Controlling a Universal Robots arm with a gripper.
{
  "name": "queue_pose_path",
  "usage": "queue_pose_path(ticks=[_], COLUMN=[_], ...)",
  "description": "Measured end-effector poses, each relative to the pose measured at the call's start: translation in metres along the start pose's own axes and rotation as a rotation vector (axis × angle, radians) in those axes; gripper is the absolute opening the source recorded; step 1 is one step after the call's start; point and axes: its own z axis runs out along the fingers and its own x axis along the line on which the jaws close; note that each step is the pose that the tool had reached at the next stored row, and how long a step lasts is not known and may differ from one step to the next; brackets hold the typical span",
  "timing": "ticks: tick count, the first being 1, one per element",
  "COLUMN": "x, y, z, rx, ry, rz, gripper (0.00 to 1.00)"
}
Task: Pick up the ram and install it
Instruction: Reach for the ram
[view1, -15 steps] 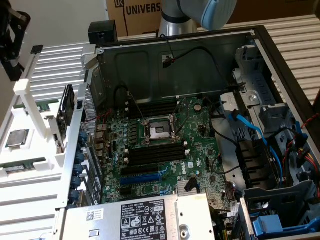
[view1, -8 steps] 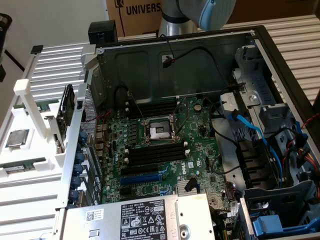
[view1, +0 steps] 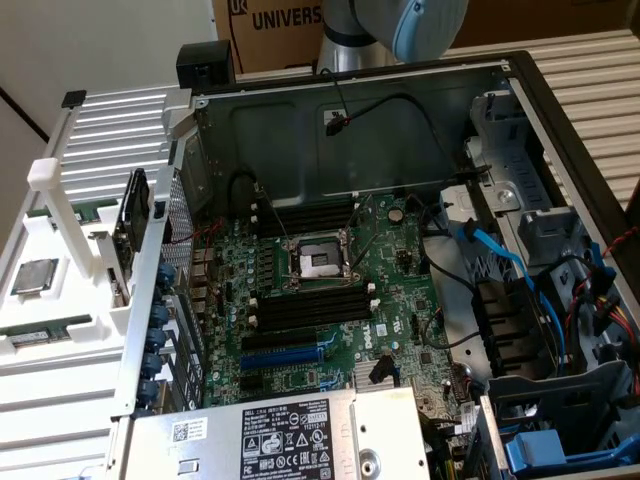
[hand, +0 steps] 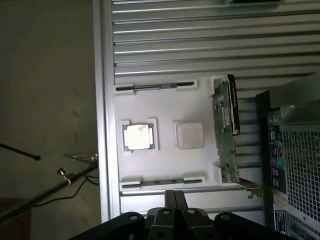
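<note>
Your gripper (hand: 175, 194) has its two fingers pressed together with nothing between them, and it hangs over the edge of the white holder tray (hand: 165, 112). The ram (hand: 162, 183) closest to your fingertips stands on edge in a groove with white clips on that tray, and it is not in the grip. A second ram stick (hand: 155, 87) stands in the matching groove on the tray's far side. Between the two grooves sits the silver processor chip (hand: 139, 136) in its square pocket, with the square top of a tall white post just beside it. An expansion card (hand: 225, 130) stands on edge along the side of the tray nearest the computer case (hand: 295, 150).

In the exterior view, take the motherboard (view1: 340, 335) as your clock face. The tray lies at nine o'clock, outside the case's perforated wall. The processor socket (view1: 318, 262) is near the board's middle, with long black memory slots (view1: 310, 305) at six o'clock of the socket and more at twelve. The power supply (view1: 290, 435) is at six o'clock of the board and the blue cables (view1: 510, 265) are at three. The robot arm (view1: 400, 25) rises at twelve o'clock behind the case, near a cardboard box (view1: 270, 25).
</note>
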Motion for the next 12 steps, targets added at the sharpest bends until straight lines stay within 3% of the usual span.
queue_pose_path(ticks=[7, 12], x=[0.03, 0.033], y=[0.01, 0.0103], z=[0.0021, 0.0021], rx=[0.0018, 0.0018], ry=[-0.0002, -0.0002], rz=[0.0, 0.0], gripper=[0.11, 0.11])
